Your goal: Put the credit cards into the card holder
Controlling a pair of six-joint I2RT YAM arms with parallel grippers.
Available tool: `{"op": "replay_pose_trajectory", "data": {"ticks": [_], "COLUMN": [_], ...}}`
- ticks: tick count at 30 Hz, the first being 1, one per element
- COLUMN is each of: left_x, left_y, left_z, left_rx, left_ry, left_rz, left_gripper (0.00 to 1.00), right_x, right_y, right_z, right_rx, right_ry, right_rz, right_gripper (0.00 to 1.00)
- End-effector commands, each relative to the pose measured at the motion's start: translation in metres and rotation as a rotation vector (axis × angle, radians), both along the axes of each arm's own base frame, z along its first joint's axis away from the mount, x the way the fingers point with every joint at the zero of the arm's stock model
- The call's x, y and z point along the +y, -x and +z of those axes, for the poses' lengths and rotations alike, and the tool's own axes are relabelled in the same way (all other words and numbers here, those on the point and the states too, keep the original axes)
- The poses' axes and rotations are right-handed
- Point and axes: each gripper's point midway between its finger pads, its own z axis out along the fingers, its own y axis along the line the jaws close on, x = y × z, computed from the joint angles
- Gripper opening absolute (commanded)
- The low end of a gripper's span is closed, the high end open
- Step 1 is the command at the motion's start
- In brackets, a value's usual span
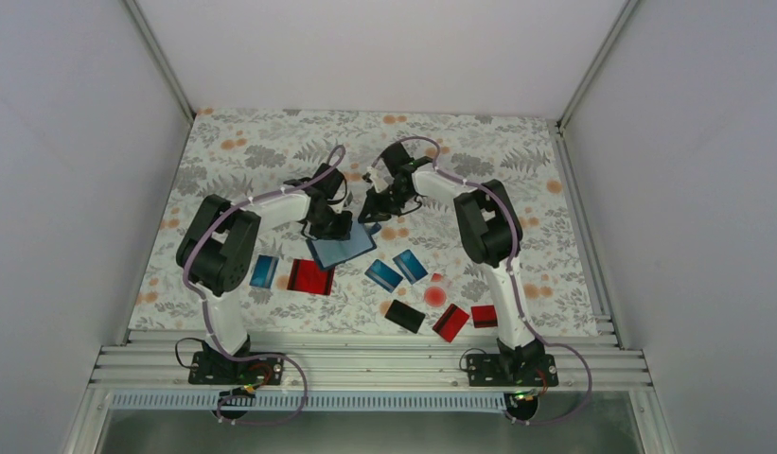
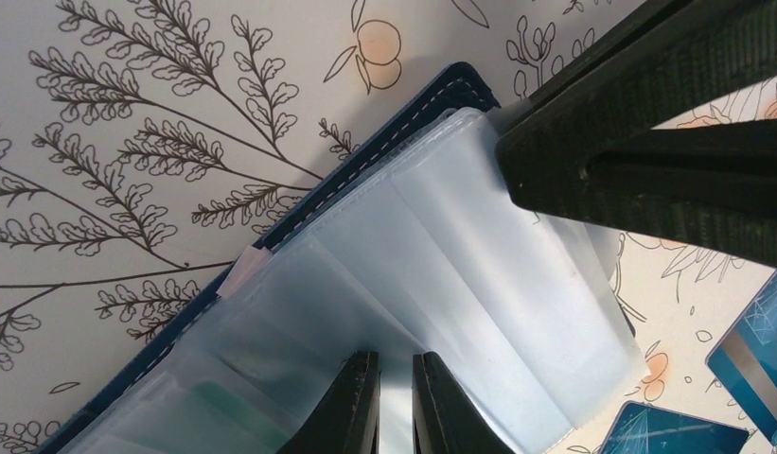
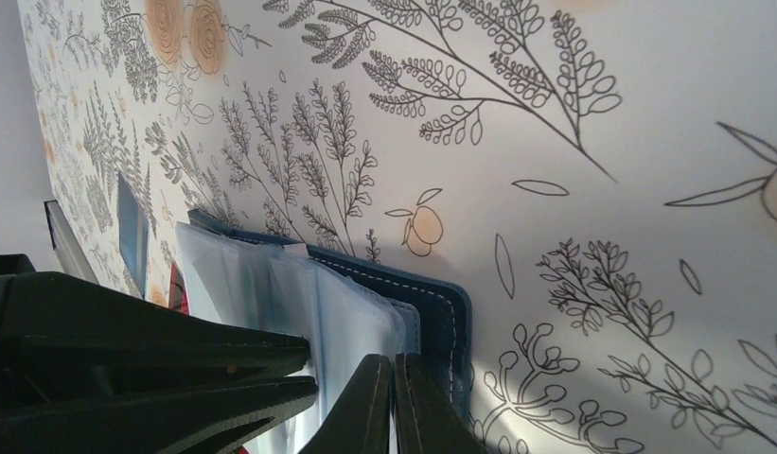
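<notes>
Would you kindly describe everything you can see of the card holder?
The card holder lies open on the floral table, between the arms. Its navy cover has pale stitching; clear plastic sleeves fan out over it, something green showing in one. The left gripper pinches one sleeve, and the right gripper is shut on another near the cover's corner.

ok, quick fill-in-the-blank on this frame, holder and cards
1. The card holder lies ___, not folded shut.
2. The left gripper is closed on one of its ___ plastic sleeves.
3. In the top view, the card just left of the lowest red card is ___.

Missing words: open; clear; black.
</notes>
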Motion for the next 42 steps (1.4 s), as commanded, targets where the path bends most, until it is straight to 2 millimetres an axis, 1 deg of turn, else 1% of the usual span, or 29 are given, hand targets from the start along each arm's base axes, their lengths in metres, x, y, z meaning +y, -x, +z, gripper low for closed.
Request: {"op": "replay_pose_trajectory", "data": {"ticks": [1,4,10,16,20,23,27,31,33,36,40,42], "left_x": [-0.002,-0.002,-0.002,0.002,0.009,0.019,0.031,0.041,0.043,0.037,0.028,0.024], "left_y": [-0.005,-0.006,-0.010,-0.008,-0.005,-0.001,0.004,0.012,0.016,0.018,0.018,0.015], "left_z": [-0.002,0.001,0.019,0.033,0.044,0.050,0.056,0.057,0.055,0.047,0.036,0.033], "left_rx": [-0.008,-0.011,-0.037,-0.050,-0.062,-0.069,-0.077,-0.078,-0.075,-0.062,-0.041,-0.034], "left_ry": [0.002,0.003,0.010,0.004,-0.002,-0.015,-0.020,-0.024,-0.015,0.020,0.054,0.064], "left_rz": [-0.012,-0.010,-0.002,0.008,0.025,0.045,0.067,0.088,0.089,0.063,0.030,0.012], "left_gripper": [0.11,0.11,0.11,0.11,0.12,0.12,0.12,0.12,0.12,0.13,0.12,0.13], "right_x": [0.008,0.010,0.012,0.018,0.026,0.033,0.042,0.047,0.044,0.030,0.006,-0.003], "right_y": [0.002,0.004,0.004,0.009,0.015,0.019,0.023,0.027,0.027,0.021,0.014,0.015], "right_z": [0.034,0.039,0.054,0.059,0.058,0.058,0.057,0.057,0.052,0.044,0.030,0.023], "right_rx": [-0.059,-0.061,-0.066,-0.043,-0.017,-0.002,0.009,0.006,-0.005,-0.034,-0.048,-0.044], "right_ry": [-0.032,-0.036,-0.025,-0.020,-0.030,-0.040,-0.047,-0.041,-0.010,0.061,0.138,0.164], "right_rz": [0.024,0.026,0.009,0.002,0.005,0.010,0.016,0.023,0.017,-0.010,-0.042,-0.050], "right_gripper": [0.04,0.04,0.04,0.04,0.04,0.04,0.04,0.04,0.04,0.06,0.18,0.24]}}
